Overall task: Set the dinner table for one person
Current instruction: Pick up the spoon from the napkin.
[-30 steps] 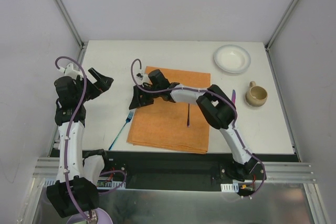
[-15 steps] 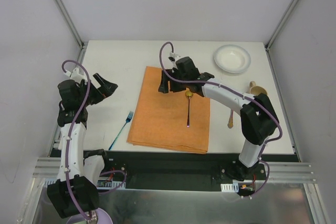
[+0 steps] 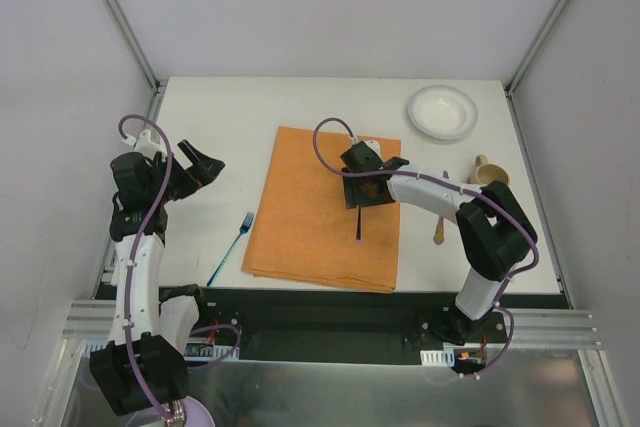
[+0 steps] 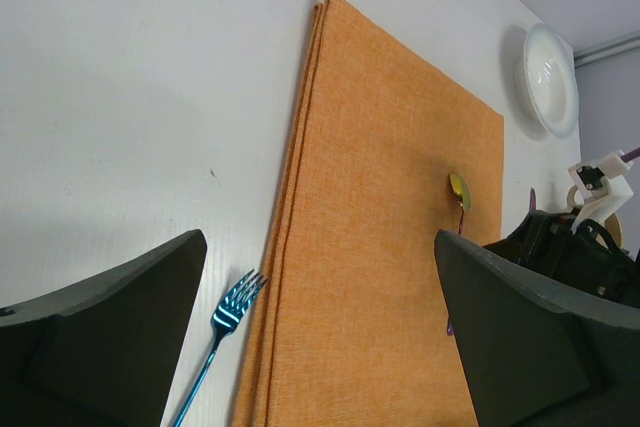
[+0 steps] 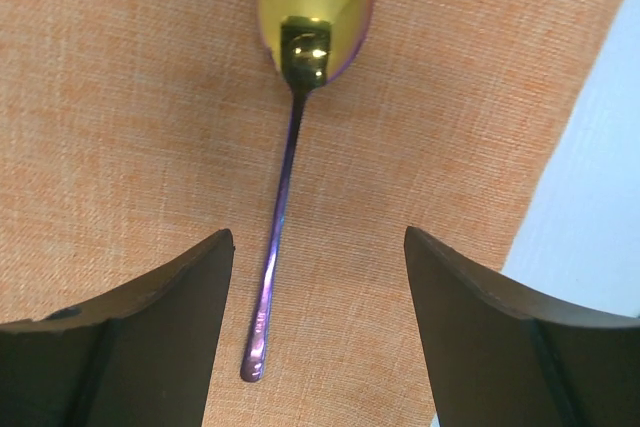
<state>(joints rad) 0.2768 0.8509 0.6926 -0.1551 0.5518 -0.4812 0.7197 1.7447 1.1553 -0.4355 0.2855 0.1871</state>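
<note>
The flat white rectangular surface [image 3: 230, 117], the dinner table itself, fills the middle of the overhead view from the arm bases at the bottom up to the back wall. On it, centre frame, lies the orange rectangular cloth placemat [image 3: 300, 227]. A round white plate [image 3: 442, 111] sits at the upper right, with a beige ceramic mug [image 3: 489, 177] just below it, partly behind the right arm. A slim blue metal fork [image 3: 232, 245] lies on the bare surface just left of the placemat.

The spoon with a gold bowl and thin purple handle [image 5: 290, 147] rests on the right part of the placemat. Its long axis runs up and down the frame, bowl toward the top.

The right fingers [image 5: 120, 347] are spread apart and hold nothing. In the wrist view they stand on either side of the handle, with the bowl ahead of them at top centre. The gap between them runs across the handle, so a straight descent should, I judge, bring them round it.

The left fingers [image 4: 90, 327] hover wide apart and empty at the left of the frame, well away from the spoon. The right arm is clearly the nearer one.
</note>
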